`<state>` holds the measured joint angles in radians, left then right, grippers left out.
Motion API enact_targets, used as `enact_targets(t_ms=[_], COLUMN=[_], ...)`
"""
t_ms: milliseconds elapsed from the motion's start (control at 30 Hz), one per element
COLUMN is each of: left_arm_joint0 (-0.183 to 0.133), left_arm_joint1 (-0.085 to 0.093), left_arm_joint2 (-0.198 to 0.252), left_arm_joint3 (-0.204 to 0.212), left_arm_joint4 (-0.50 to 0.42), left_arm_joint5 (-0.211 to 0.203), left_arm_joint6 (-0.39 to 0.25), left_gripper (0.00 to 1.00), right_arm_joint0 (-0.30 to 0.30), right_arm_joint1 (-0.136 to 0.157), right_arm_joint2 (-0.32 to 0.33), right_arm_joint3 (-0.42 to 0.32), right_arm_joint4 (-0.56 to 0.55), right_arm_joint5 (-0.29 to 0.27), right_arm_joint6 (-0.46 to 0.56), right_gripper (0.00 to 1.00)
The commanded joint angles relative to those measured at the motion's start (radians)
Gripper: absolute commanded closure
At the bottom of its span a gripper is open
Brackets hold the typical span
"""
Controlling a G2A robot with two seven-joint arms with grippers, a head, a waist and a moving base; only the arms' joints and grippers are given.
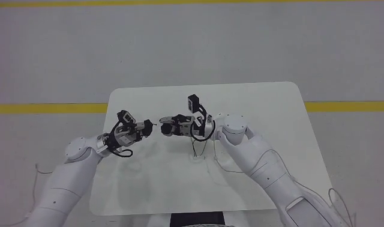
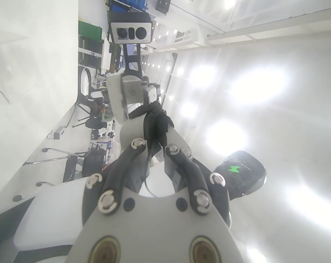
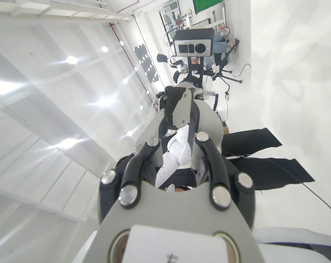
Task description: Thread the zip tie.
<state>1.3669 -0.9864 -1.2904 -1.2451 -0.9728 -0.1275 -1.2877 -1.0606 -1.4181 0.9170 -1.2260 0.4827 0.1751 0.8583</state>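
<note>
When you read the top view, table (image 1: pixel 270 95): a white slab with rounded corners. Both arms reach in over its near half.
Top view, left gripper (image 1: pixel 151 125): above the table's left part, tip turned toward the other arm.
Top view, right gripper (image 1: pixel 163 125): above the table's middle, tip to tip with the left gripper and just beside it.
Top view, zip tie (image 1: pixel 157 124): a small dark piece at the point where the two tips meet, held clear of the table top. You cannot tell which gripper carries it, because it is too thin to trace.
Top view, other zip ties: thin dark strips standing up from a holder on the table.
Top view, yellow line (image 1: pixel 180 1): on the floor well beyond the table's far edge.
Left wrist view, left gripper (image 2: pixel 155 121): the fingers run together into one dark tip, with no gap visible at the end. You cannot make out what lies between them. The right gripper faces it head-on, close in.
Right wrist view, right gripper (image 3: pixel 186 97): the grey fingers (image 3: pixel 179 110) with dark pads converge but stay slightly apart at their ends. Any strap between them is too thin to confirm. The left gripper stands directly beyond.
</note>
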Motion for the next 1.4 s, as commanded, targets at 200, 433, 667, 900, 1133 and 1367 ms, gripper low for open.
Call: enact_targets(t_ms=[200, 433, 667, 900, 1133, 1367], left_arm_joint0=[0.002, 0.006, 0.006, 0.006, 0.006, 0.006], left_arm_joint1=[0.009, 0.01, 0.01, 0.01, 0.01, 0.01], left_arm_joint2=[-0.054, -0.062, -0.062, -0.062, -0.062, -0.062], left_arm_joint3=[0.024, 0.024, 0.024, 0.024, 0.024, 0.024], left_arm_joint4=[-0.028, -0.042, -0.042, -0.042, -0.042, -0.042], left_arm_joint5=[-0.014, -0.014, -0.014, -0.014, -0.014, -0.014], left_arm_joint6=[-0.035, -0.055, -0.055, -0.055, -0.055, -0.055], left_gripper=[1.0, 1.0, 1.0, 1.0, 1.0, 1.0], right_arm_joint0=[-0.019, -0.019, 0.011, 0.062, 0.102, 0.102], right_arm_joint1=[0.023, 0.023, 0.054, 0.08, 0.087, 0.087], right_arm_joint2=[0.07, 0.07, 0.052, 0.016, -0.041, -0.041], right_arm_joint3=[-0.035, -0.035, -0.127, -0.088, -0.125, -0.125], right_arm_joint4=[-0.039, -0.039, -0.323, -0.538, -0.645, -0.645], right_arm_joint5=[0.021, 0.021, 0.121, 0.165, 0.165, 0.165], right_arm_joint6=[-0.043, -0.043, -0.034, 0.105, 0.261, 0.261], right_gripper=[0.0, 0.0, 0.0, 0.0, 0.0, 0.0])
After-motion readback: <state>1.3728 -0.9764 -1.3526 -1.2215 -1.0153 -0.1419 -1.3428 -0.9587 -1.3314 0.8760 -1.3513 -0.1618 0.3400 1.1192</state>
